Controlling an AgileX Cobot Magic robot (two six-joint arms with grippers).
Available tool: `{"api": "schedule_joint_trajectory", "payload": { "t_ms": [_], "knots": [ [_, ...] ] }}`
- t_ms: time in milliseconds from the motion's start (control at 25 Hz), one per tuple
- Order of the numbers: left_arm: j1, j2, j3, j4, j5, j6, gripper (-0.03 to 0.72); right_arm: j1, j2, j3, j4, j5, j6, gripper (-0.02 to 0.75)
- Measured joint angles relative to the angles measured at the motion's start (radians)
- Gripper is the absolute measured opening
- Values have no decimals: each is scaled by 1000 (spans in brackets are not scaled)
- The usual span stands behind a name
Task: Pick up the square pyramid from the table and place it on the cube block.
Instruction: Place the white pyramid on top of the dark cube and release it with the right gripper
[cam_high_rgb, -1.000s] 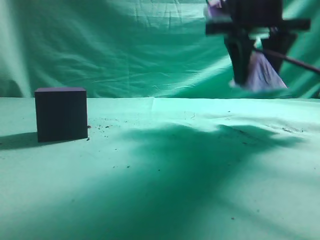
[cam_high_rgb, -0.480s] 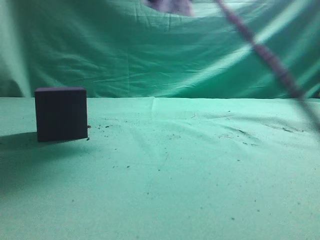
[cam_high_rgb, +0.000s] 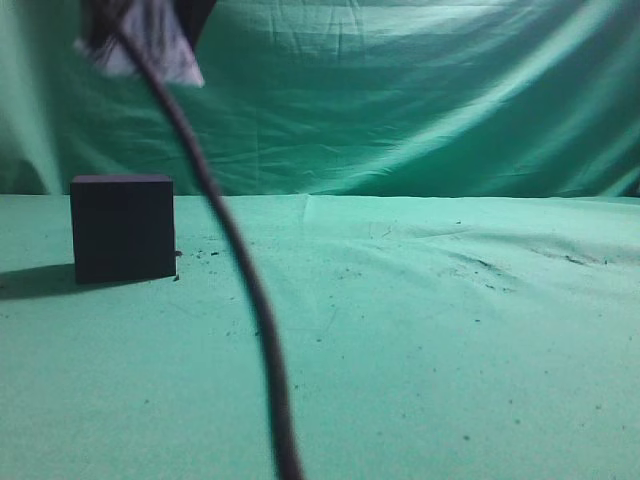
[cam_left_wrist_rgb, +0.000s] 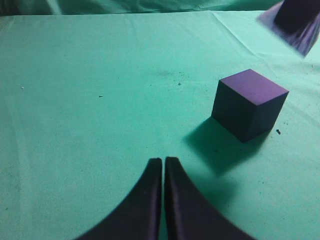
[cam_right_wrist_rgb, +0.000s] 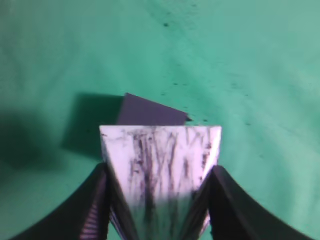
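The dark purple-black cube block (cam_high_rgb: 122, 228) stands on the green table (cam_high_rgb: 420, 330) at the left; it also shows in the left wrist view (cam_left_wrist_rgb: 248, 104) and the right wrist view (cam_right_wrist_rgb: 150, 113). My right gripper (cam_right_wrist_rgb: 160, 172) is shut on the pale streaked square pyramid (cam_right_wrist_rgb: 160, 155) and holds it in the air above the cube. In the exterior view the pyramid (cam_high_rgb: 150, 45) hangs at the top left, well above the cube. In the left wrist view the pyramid (cam_left_wrist_rgb: 292, 22) shows at the top right. My left gripper (cam_left_wrist_rgb: 163, 162) is shut and empty, low over the cloth, left of the cube.
A dark cable (cam_high_rgb: 230, 250) from the right arm hangs across the exterior view. Green cloth (cam_high_rgb: 420, 90) drapes behind the table as a backdrop. Small dark specks (cam_high_rgb: 215, 252) lie on the cloth near the cube.
The right gripper has carried the pyramid from the right side, up and across, to the top left above the cube. The cube has not moved.
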Motion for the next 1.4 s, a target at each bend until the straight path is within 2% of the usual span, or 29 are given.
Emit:
{"api": "schedule_joint_trajectory", "payload": {
  "t_ms": [160, 640, 720, 800, 840, 960, 1000, 1040, 1200, 1400],
  "knots": [
    [0, 0, 0, -1, 0, 0, 0, 32, 75, -37, 0, -2, 10, 378],
    [0, 0, 0, -1, 0, 0, 0, 32, 171, -71, -42, -8, 30, 378],
    [0, 0, 0, -1, 0, 0, 0, 32, 168, -81, -54, -15, 31, 286],
    [0, 0, 0, -1, 0, 0, 0, 32, 163, -82, -56, -19, 31, 290],
    [0, 0, 0, -1, 0, 0, 0, 32, 167, -82, -58, -16, 31, 342],
    [0, 0, 0, -1, 0, 0, 0, 32, 190, -97, -58, -6, 31, 570],
    [0, 0, 0, -1, 0, 0, 0, 32, 195, -120, -60, -5, 31, 614],
    [0, 0, 0, -1, 0, 0, 0, 32, 195, -147, -60, -3, 31, 646],
    [0, 0, 0, -1, 0, 0, 0, 32, 168, -255, -60, -4, 29, 643],
    [0, 0, 0, -1, 0, 0, 0, 32, 47, -292, -66, 10, 20, 333]
  ]
}}
